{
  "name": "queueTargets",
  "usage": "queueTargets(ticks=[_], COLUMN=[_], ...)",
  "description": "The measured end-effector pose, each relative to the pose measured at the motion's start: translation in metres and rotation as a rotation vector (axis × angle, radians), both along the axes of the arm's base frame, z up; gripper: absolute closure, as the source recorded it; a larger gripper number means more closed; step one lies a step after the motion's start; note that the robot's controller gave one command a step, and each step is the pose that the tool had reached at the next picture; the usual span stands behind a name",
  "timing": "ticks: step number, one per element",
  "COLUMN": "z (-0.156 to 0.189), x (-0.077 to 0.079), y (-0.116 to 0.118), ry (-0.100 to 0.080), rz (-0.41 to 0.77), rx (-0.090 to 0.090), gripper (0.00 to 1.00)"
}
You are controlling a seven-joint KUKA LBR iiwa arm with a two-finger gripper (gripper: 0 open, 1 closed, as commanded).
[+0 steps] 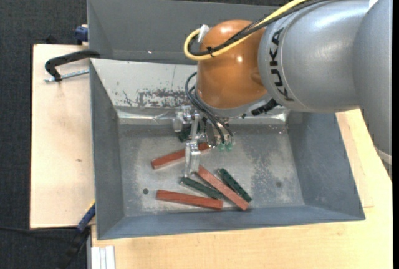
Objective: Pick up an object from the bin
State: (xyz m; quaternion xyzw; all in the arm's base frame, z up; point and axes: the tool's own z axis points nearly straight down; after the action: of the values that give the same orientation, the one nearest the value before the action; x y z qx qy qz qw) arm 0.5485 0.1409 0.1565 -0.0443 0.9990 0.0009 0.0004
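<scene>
My gripper reaches down into the middle of the bin, right at the right end of a red-brown flat stick that lies slanted on the floor. The stick's far end passes under the gripper. Just below the gripper's tip lie a dark green stick and a salmon-pink stick, side by side. A second dark green stick rests beside the pink one on its right.
A longer red stick lies along the bin's front wall. The arm's orange cover and cables hang over the bin's back middle. Bare floor lies at the left and right of the bin.
</scene>
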Motion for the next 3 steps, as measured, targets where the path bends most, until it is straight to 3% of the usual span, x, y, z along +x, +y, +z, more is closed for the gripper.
queueTargets(ticks=[1,2,3], z=[-0.059,-0.083,-0.085], x=[-0.016,0.014,0.013], y=[0.004,-0.004,-0.005], ry=[-0.002,-0.009,-0.005], rz=[0.17,0.14,0.139], rx=[-0.002,0.002,0.001], gripper=[0.0,1.0,0.0])
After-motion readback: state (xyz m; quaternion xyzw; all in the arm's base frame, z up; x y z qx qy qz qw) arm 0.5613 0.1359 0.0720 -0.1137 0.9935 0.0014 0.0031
